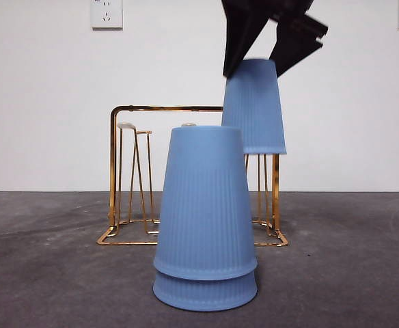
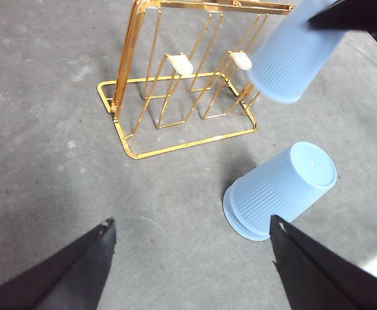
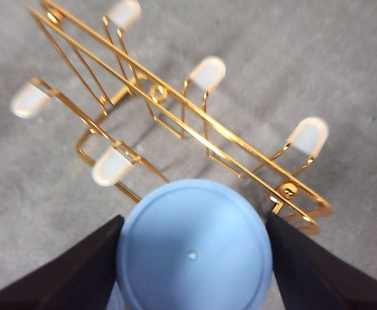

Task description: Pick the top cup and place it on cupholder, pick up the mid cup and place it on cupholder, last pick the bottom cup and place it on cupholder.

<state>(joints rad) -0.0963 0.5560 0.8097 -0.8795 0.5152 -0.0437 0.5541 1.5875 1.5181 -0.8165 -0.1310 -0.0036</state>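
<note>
Above the table in the front view, the right gripper (image 1: 273,42) grasps the top cup (image 1: 253,106) upside down over the cupholder (image 1: 128,178), behind the two stacked cups (image 1: 205,219). In the left wrist view, the left gripper (image 2: 188,248) hangs released. In the right wrist view, the held cup sits beside a peg (image 3: 114,165).

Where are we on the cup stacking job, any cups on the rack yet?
None seated yet. In hand: the right gripper holds the top cup upside down in the air over the cupholder, above its white-tipped pegs. Left: the two stacked cups on the table. The left gripper waits, open.
</note>
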